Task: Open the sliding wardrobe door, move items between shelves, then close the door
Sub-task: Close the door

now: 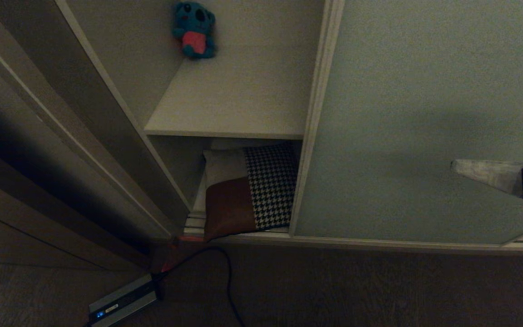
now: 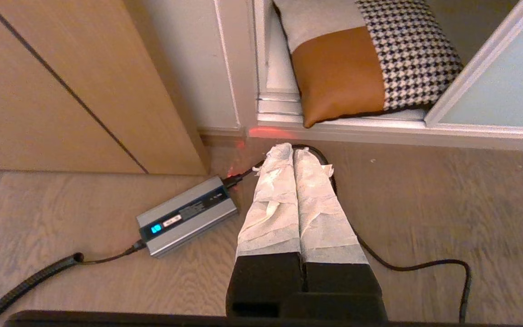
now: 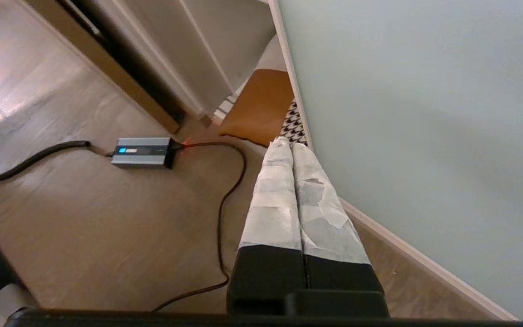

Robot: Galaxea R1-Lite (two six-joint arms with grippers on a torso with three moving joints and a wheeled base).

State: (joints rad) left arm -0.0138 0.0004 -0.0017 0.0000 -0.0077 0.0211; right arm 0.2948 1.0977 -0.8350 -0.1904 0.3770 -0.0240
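The sliding wardrobe door (image 1: 425, 113) is a pale grey-green panel filling the right half of the head view, and its framed left edge leaves the wardrobe's left bay uncovered. In that bay the houndstooth cushion (image 1: 270, 181), with brown and cream patches, lies on the bottom shelf (image 2: 277, 68). Above it is a pale shelf (image 1: 234, 104). My right gripper (image 1: 454, 165) is shut and empty, held close in front of the door (image 3: 425, 113), with its tips (image 3: 287, 143) well to the right of the door's left edge and the cushion (image 3: 257, 104). My left gripper (image 2: 292, 147) is shut and empty, low over the floor in front of the cushion (image 2: 407, 50).
A blue and pink plush toy (image 1: 194, 29) sits at the back of the upper shelf. A silver power brick (image 1: 123, 302) with a blue light lies on the wood floor, and its black cable (image 1: 229, 281) loops in front of the floor rail (image 1: 379, 244). A wooden panel (image 1: 39, 150) stands to the left.
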